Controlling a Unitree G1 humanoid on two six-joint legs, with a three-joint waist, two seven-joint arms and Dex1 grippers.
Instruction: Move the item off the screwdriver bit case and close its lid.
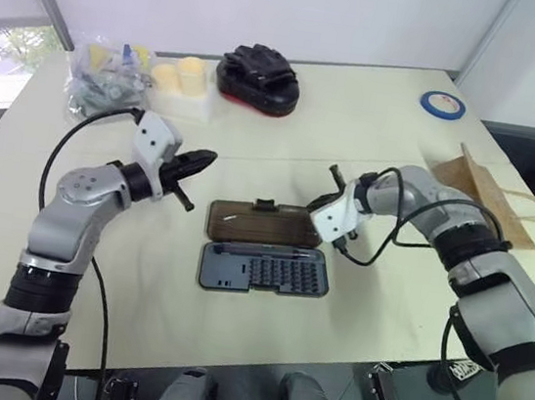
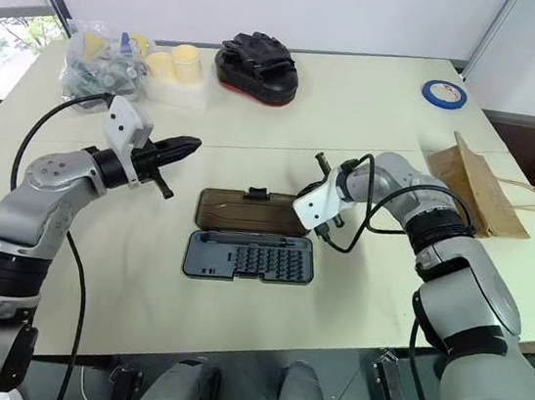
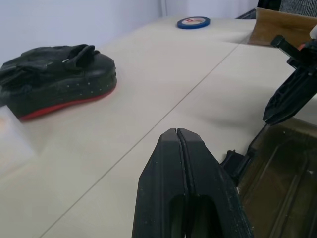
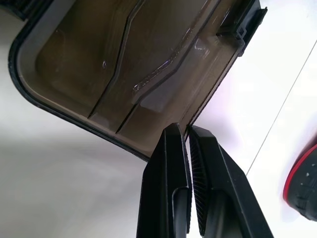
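**Bag set aside, lid waiting to be folded shut**

The flat dark grey-blue plastic screwdriver bit case [image 1: 264,268] lay open near the middle of the pale table [image 1: 376,126], its rows of bits exposed. Its translucent smoky brown plastic lid [image 1: 260,223] was folded flat on the far side of the tray, black latch tab pointing away from the robot. Nothing rested on either half. The small brown kraft paper bag [image 1: 480,194] with twine handles lay well apart at the table's right edge, so the clearing step looked done and only the closing remained.

The right gripper [image 4: 187,135], fingers nearly shut with the lid's thin edge between their tips, angled down at the lid's right end. In the right wrist view its tips sat right at the lid's edge, probably placed to flip it. The left gripper [image 1: 200,159], shut and empty, hovered level above the table just left of the lid, seemingly kept out of the way.
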